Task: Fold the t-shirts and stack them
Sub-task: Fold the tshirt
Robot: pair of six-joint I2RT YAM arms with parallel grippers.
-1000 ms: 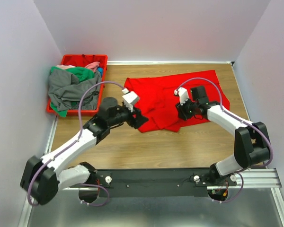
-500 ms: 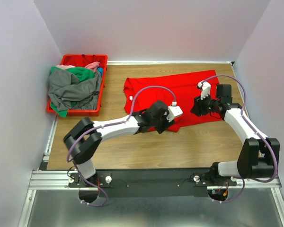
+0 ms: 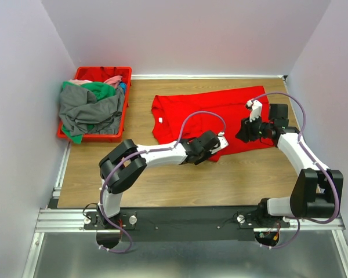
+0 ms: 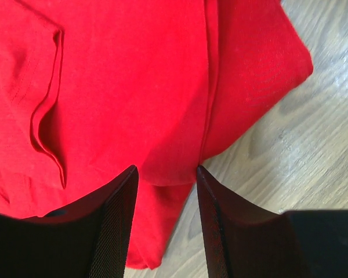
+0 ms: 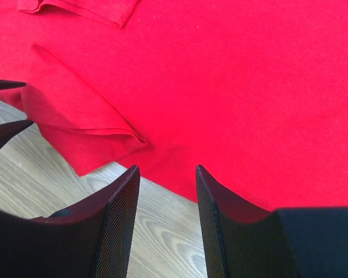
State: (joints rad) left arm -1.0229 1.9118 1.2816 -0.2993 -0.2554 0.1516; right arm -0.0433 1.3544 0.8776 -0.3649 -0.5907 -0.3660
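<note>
A bright red t-shirt (image 3: 203, 110) lies spread on the wooden table, its small white neck label (image 3: 160, 120) at the left. My left gripper (image 3: 211, 153) reaches across to the shirt's near edge. In the left wrist view the left gripper (image 4: 165, 168) is open, its jaws straddling the red cloth (image 4: 133, 87) where a fold ends at the wood. My right gripper (image 3: 245, 136) hovers over the shirt's right part. It is open too (image 5: 165, 168), above the hem of the red shirt (image 5: 232, 75), with nothing between its fingers.
A red plastic crate (image 3: 123, 70) at the back left holds grey (image 3: 87, 113), green (image 3: 98, 90) and pink (image 3: 113, 80) t-shirts in a heap. Walls close in the table on the left, back and right. Bare wood (image 3: 180, 179) lies between the shirt and the arm bases.
My left arm has swung right, from the shirt's near left corner to the middle of its near edge, and its jaws have narrowed. The right gripper has shifted right and back.
</note>
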